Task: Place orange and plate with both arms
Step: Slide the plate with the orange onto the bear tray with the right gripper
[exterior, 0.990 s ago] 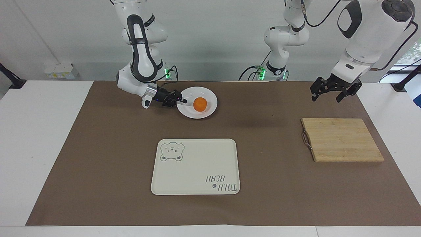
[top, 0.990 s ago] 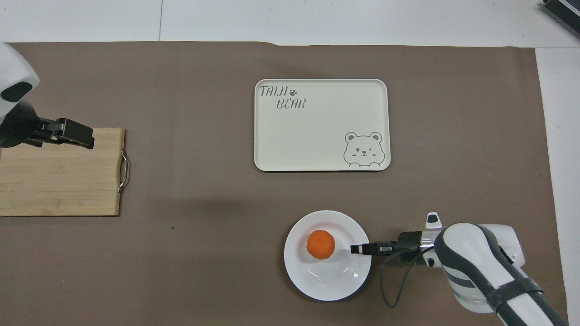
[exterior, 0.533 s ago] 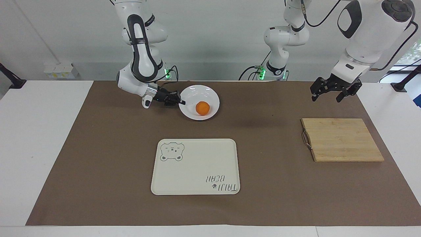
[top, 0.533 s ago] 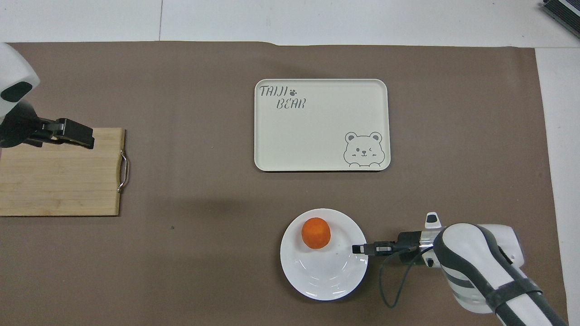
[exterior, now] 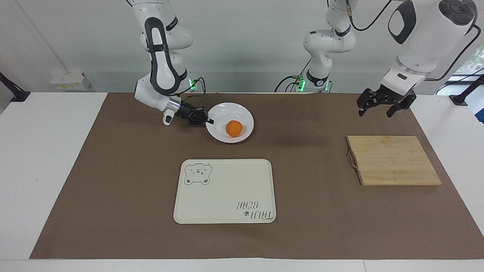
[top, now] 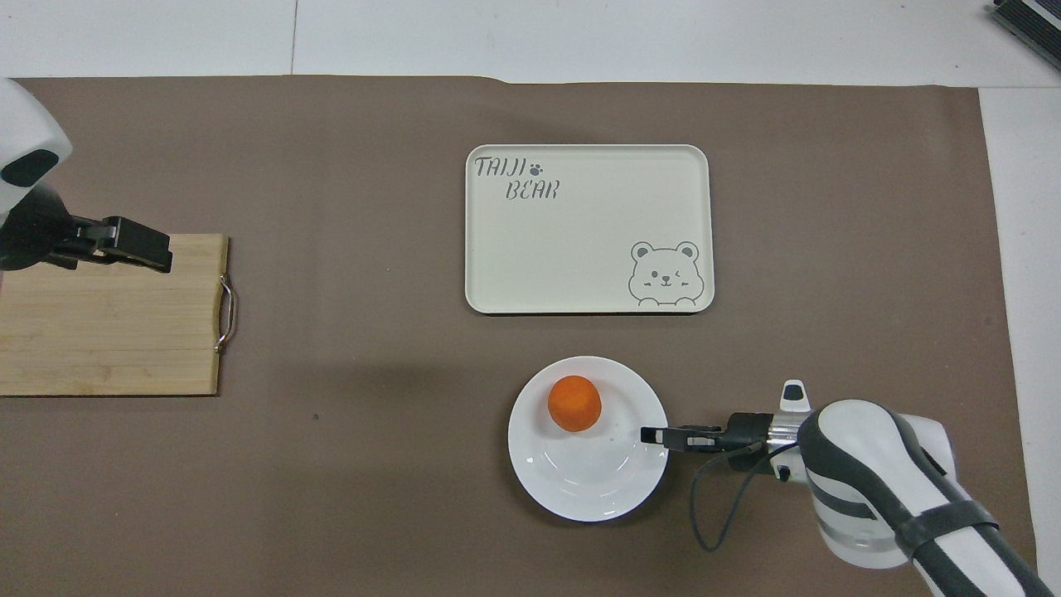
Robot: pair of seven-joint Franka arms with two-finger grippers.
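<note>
So the right gripper (exterior: 209, 121) is clamped on the plate (exterior: 230, 113) rim, upper-middle of the frame, orange (exterior: 234, 128) riding inside, and the tray (exterior: 224, 191) sits straight below it, while the left gripper (exterior: 382, 105) hangs wide open over the board (exterior: 393, 160).

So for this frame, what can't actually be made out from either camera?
- Whether the round glossy white plate is lifted off the brown mat: overhead flattens height, and the facing view shows no clear gap.
- How the right hand pinches the plate's rim: too small in both views.
- Left hand over the bamboo cutting board: its arm is cut off by the overhead view's edge.
- Underside of the small bright orange: hidden by the fruit itself.
</note>
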